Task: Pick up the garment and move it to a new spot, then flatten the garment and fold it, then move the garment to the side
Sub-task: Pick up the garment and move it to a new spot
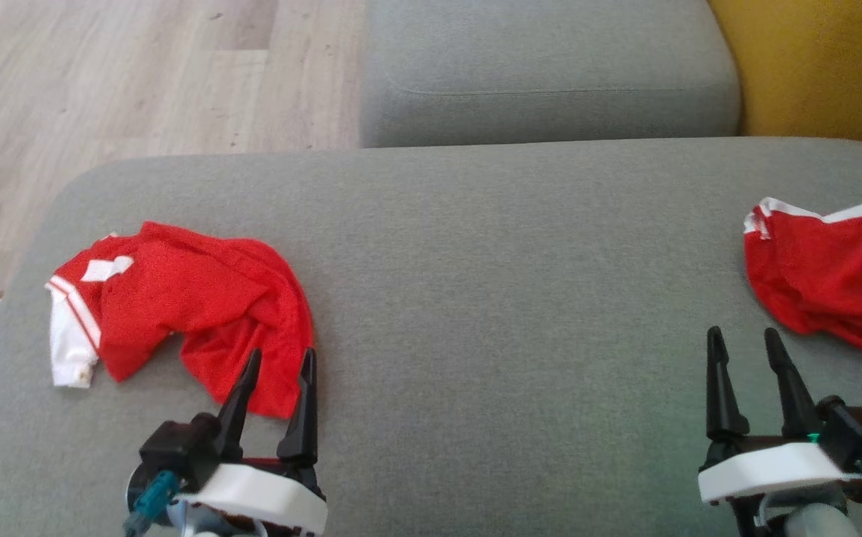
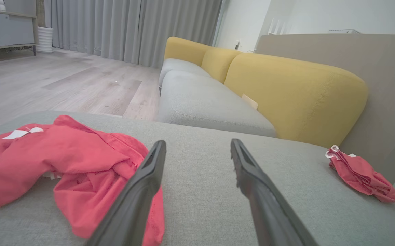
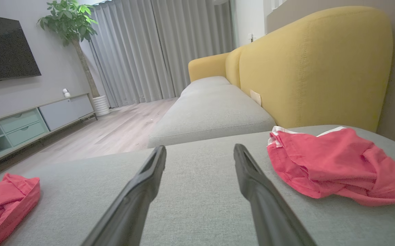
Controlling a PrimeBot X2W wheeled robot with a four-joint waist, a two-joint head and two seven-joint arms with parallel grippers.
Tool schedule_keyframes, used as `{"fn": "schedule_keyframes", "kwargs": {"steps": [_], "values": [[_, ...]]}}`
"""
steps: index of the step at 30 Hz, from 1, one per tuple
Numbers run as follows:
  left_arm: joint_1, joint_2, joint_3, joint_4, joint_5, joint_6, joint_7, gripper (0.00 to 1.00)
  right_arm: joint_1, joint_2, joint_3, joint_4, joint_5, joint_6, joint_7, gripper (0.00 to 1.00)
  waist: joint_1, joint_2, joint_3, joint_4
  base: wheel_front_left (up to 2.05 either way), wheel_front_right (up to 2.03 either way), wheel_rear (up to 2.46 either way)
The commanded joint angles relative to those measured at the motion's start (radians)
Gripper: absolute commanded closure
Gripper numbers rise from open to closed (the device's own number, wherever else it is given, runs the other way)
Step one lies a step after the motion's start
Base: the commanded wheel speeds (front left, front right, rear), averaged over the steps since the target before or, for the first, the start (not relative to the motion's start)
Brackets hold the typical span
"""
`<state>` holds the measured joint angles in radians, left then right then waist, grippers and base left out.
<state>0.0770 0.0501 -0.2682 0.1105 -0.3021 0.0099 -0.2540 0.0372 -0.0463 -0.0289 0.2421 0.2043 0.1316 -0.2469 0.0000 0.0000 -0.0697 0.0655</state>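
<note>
End effectors [image 1: 282,353] [image 1: 742,332]: 2, agape | garment [image 1: 200,298]: 1 | smaller red garment [image 1: 834,280]: 1

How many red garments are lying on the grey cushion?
2. A crumpled red jersey with white sleeves lies on the left of the grey fabric cushion; a smaller red garment with white trim lies at its right edge.

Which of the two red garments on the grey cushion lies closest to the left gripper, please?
The jersey with the white sleeve, just beyond the left gripper; the smaller white-trimmed garment lies far right.
</note>
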Motion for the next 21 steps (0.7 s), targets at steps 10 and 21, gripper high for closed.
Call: {"fn": "schedule_keyframes", "kwargs": {"steps": [10, 21], "values": [[-0.055, 0.0, 0.038, -0.008, 0.023, -0.001, -0.008, 0.0, -0.021, -0.004, 0.101, 0.002, 0.048, -0.001, -0.006, 0.0, 0.0, 0.0, -0.01, 0.144, 0.0, 0.0, 0.0], [-0.048, 0.0, 0.092, -0.013, 0.055, -0.017, -0.008, 0.0, -0.036, -0.004, 0.205, 0.052, 0.099, -0.001, -0.007, 0.0, 0.0, 0.0, -0.02, 0.314, 0.0, 0.0, 0.0]]}}
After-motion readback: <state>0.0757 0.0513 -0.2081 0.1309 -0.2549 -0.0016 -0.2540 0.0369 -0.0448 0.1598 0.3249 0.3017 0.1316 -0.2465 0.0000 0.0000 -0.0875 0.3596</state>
